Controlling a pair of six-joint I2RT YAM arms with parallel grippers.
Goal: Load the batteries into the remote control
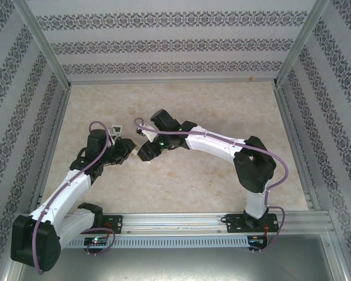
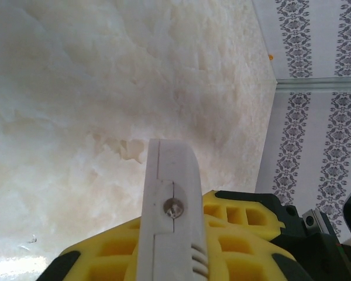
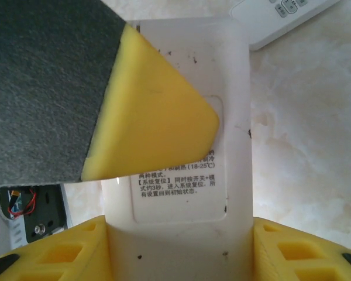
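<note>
Near rail: alu rail [image 1: 181, 221] runs along table's near edge, both arm bases bolted on it, L base left of ctr, R base right of ctr.
L gripper [image 1: 128, 147] [image 2: 172, 243]: reaches from near-left to abt mid-table, a bit left of ctr. Yellow fingers [image 2: 105, 257] are closed against both flat faces of the remote, which stands edge-on btwn them.
R gripper [image 1: 145, 151] [image 3: 181, 252]: comes in from the right, tip-to-tip w/ L gripper. Fingers [image 3: 304, 252] clamp the remote across its width, one on each long edge.
Remote [image 3: 237, 134] [image 2: 169, 187]: white, held by both grippers, back facing R wrist cam. Lifted off the table.
Back panel [image 3: 181, 199]: rounded-corner panel on remote's back w/ printed Chinese label. Sits closed & flush, so inside is hidden. A yellow finger w/ dark grey pad [image 3: 152, 123] lies across its upper part.
Second remote [image 3: 286, 14]: white, buttons up, lying on table just beyond held remote's far end, apart from it.
Table [image 1: 222, 105]: cream, marbled stone look, a few dark specks.
Orange dot [image 2: 270, 57]: tiny, where table edge meets wall, too small to ID.
Room: 3 walls [image 1: 175, 41], pale paper w/ grey floral bands. Alu posts [image 1: 45, 47] rise at table's far corners.
</note>
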